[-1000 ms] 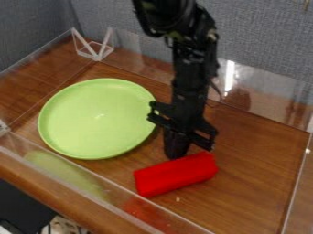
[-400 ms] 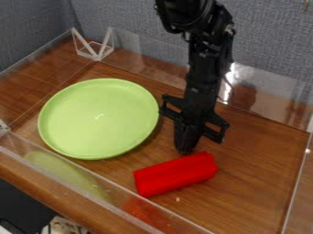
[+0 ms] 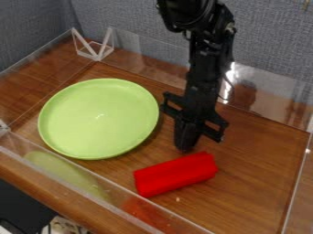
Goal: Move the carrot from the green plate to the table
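The carrot [image 3: 177,173], a bright red bar-shaped block, lies on the table [image 3: 251,160] near the front wall, to the right of the green plate [image 3: 98,116]. The plate has nothing on it. My gripper [image 3: 186,144] points down just behind the carrot, between it and the plate's right rim, with its tip close to the wood. Its jaws are shut on nothing. A small gap separates the fingertips from the carrot's top edge.
Low clear acrylic walls [image 3: 73,187] border the tabletop on all sides. A small white wire stand [image 3: 93,43] sits at the back left corner. The black arm [image 3: 203,55] rises from the gripper toward the back.
The arm shifted slightly to the right and away from the front, then held still. The carrot and the plate have not moved.
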Controlling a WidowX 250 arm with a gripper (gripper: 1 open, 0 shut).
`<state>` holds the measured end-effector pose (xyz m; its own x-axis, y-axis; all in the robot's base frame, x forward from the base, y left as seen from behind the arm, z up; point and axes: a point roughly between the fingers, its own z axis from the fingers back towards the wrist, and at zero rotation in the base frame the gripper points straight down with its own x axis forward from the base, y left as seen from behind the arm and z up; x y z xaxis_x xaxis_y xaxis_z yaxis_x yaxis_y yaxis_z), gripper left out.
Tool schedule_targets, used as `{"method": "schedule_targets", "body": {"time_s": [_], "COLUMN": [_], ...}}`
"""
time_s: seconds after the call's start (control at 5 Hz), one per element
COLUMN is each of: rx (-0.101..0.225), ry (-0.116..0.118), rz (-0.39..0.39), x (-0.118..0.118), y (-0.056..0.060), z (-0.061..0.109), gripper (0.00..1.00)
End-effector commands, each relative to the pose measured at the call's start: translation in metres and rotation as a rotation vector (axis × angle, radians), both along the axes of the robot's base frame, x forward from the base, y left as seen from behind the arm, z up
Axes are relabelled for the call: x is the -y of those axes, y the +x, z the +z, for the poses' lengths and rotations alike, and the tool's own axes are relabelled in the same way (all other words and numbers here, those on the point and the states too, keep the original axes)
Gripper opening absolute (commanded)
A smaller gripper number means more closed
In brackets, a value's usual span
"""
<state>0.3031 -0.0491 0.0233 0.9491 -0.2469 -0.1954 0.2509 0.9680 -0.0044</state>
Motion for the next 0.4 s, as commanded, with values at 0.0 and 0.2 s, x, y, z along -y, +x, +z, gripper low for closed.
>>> {"method": "schedule_targets", "body": {"time_s": [0.0, 0.2], "rx": [0.020, 0.008], "ry": [-0.005, -0.003], "rz": [0.003, 0.010], "x": [-0.013, -0.026], "y": [-0.002, -0.009], "z": [0.008, 0.010], "gripper": [0.00, 0.00]}}
